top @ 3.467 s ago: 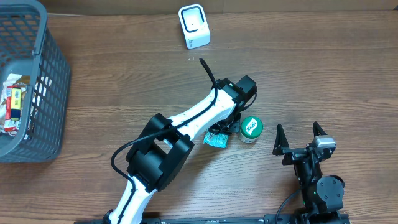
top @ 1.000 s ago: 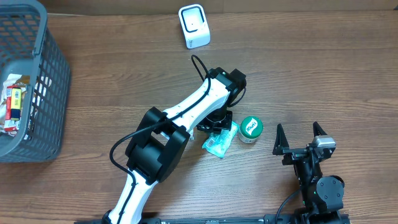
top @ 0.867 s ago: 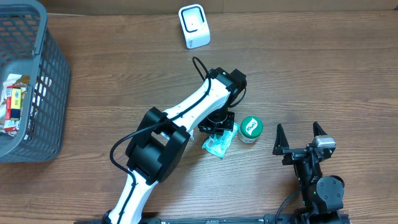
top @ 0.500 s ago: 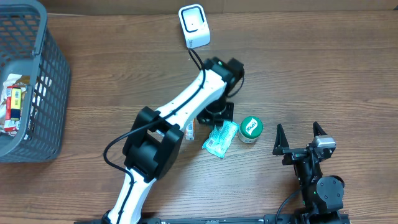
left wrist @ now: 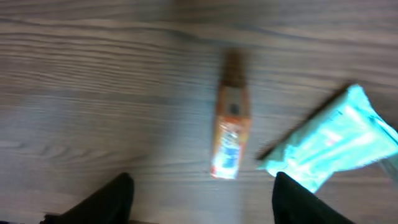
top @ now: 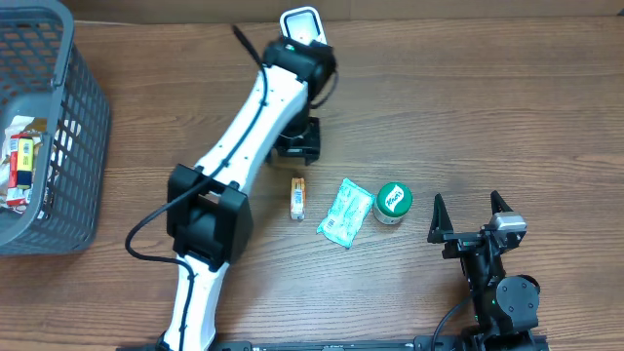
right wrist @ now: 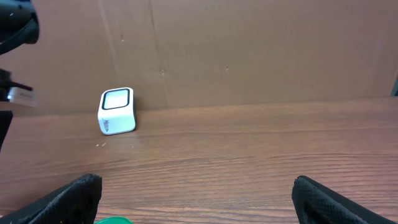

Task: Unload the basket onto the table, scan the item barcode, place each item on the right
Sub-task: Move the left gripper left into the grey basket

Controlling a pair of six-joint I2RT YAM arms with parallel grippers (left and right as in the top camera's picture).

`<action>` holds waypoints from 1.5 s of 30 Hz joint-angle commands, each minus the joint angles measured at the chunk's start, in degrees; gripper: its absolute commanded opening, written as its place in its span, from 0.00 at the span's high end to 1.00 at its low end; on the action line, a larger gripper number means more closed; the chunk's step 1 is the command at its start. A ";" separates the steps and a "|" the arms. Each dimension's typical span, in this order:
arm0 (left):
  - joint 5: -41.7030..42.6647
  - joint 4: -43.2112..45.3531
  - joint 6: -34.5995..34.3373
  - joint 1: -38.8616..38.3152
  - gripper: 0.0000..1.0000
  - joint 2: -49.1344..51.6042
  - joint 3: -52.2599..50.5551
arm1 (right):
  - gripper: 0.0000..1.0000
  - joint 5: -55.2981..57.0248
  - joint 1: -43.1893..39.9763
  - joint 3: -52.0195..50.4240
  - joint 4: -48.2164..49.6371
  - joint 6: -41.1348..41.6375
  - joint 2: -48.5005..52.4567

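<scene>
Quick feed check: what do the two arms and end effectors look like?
The left arm has white links, black joints and a black cable; the left end effector is black. The right arm is all black, and the right end effector has two pointed fingers.

Robot test bench got up as a shop checkout. Wood-grain table, with a plain brown board wall behind it at 12 o'clock. Grey mesh shopping basket at 9 o'clock, packaged goods inside. Small white barcode scanner at 12 o'clock. Two cabled arms rooted at 6 o'clock: white left arm, black right arm.
</scene>
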 commanded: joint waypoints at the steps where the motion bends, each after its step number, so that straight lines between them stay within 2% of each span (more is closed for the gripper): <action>1: -0.92 -0.07 0.50 0.09 0.40 -1.27 -1.79 | 0.00 -0.26 -0.20 -0.61 0.17 -0.07 -0.50; 3: -0.90 0.31 1.38 0.09 0.48 -1.27 -2.71 | 0.00 -0.26 -0.20 -0.61 0.17 -0.07 -0.52; 13: -3.74 2.60 1.70 1.92 0.52 -5.60 -1.92 | 0.00 -0.26 -0.20 -0.61 0.17 -0.07 -0.52; 18: -4.96 2.32 5.77 8.87 0.53 -11.80 4.96 | 0.00 -0.26 -0.20 -0.61 0.17 -0.04 -0.50; 23: -16.04 4.04 5.88 20.15 0.54 -17.94 13.73 | 0.00 -0.26 -0.20 -0.61 0.17 -0.04 -0.52; 25: -17.59 6.49 7.34 24.94 0.44 -19.89 15.82 | 0.00 -0.26 -0.20 -0.61 0.17 -0.07 -0.52; 27: -16.39 10.10 12.15 29.66 0.39 -21.40 17.05 | 0.00 -0.26 -0.20 -0.61 0.17 -0.07 -0.52; 29: -14.45 13.40 16.26 34.40 0.27 -22.32 17.66 | 0.00 -0.26 -0.20 -0.61 0.17 -0.07 -0.52; 32: -13.55 17.00 20.26 41.64 0.17 -22.56 17.81 | 0.00 -0.26 -0.20 -0.61 0.17 -0.04 -0.52; 40: -13.20 19.74 29.94 56.39 0.17 -19.69 17.75 | 0.00 -0.26 -0.20 -0.61 0.17 -0.07 -0.52; 45: -5.31 19.91 34.38 62.40 0.20 -16.06 17.73 | 0.00 -0.26 -0.20 -0.61 0.17 -0.07 -0.52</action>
